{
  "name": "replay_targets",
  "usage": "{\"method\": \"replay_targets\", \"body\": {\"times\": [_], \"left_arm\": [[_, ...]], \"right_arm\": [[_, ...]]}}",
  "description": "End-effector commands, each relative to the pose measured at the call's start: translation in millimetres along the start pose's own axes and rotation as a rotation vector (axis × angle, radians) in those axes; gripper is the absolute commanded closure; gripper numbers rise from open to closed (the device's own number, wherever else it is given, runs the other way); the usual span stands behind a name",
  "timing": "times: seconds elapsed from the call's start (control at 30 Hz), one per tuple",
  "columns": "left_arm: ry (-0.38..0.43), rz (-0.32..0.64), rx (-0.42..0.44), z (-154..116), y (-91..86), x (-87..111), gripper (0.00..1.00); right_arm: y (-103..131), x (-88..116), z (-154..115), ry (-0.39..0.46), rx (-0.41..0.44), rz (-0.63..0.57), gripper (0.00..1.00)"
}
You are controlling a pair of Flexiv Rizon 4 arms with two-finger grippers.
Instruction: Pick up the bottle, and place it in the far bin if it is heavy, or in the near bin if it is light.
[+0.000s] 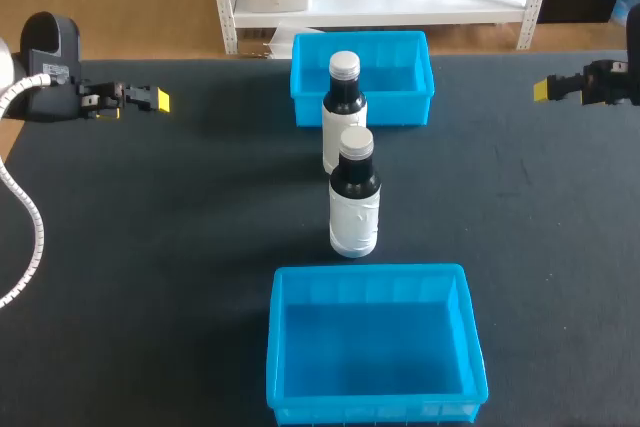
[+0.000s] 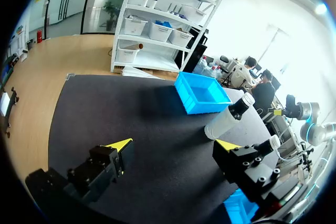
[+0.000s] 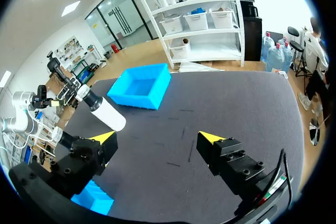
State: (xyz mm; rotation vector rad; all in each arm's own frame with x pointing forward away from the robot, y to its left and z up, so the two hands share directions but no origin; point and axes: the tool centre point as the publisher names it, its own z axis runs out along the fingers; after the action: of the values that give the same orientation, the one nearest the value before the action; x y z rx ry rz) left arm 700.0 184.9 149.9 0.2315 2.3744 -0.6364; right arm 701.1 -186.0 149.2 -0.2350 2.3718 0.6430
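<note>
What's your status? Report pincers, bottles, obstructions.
Left pincer, right pincer open, empty. Near bottle, far bottle upright between far bin and near bin. Nothing in the way.

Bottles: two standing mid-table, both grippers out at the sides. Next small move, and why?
Probably swing the right gripper, open, inward toward the nearer bottle, level with its white body. Both bottles stand upright and untouched, and neither gripper holds anything. The left gripper looks equally suitable. The farther bottle stands close behind, so a side approach seems safest.
</note>
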Motion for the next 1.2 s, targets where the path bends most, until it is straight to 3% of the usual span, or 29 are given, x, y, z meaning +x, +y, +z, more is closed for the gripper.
{"method": "replay_targets", "body": {"times": [0.03,1.0,1.1,1.2], "left_arm": [[0.000,0.000,0.000,0.0,0.0,0.0,0.00],[0.000,0.000,0.000,0.0,0.0,0.0,0.00],[0.000,0.000,0.000,0.0,0.0,0.0,0.00],[0.000,0.000,0.000,0.0,0.0,0.0,0.00]], "right_arm": [[0.1,0.0,0.0,0.000,0.000,0.000,0.00],[0.1,0.0,0.0,0.000,0.000,0.000,0.00],[2.1,-12.1,-2.6,0.018,-0.104,-0.172,0.00],[10.8,-23.8,-5.2,0.069,-0.262,-0.353,0.00]]}}
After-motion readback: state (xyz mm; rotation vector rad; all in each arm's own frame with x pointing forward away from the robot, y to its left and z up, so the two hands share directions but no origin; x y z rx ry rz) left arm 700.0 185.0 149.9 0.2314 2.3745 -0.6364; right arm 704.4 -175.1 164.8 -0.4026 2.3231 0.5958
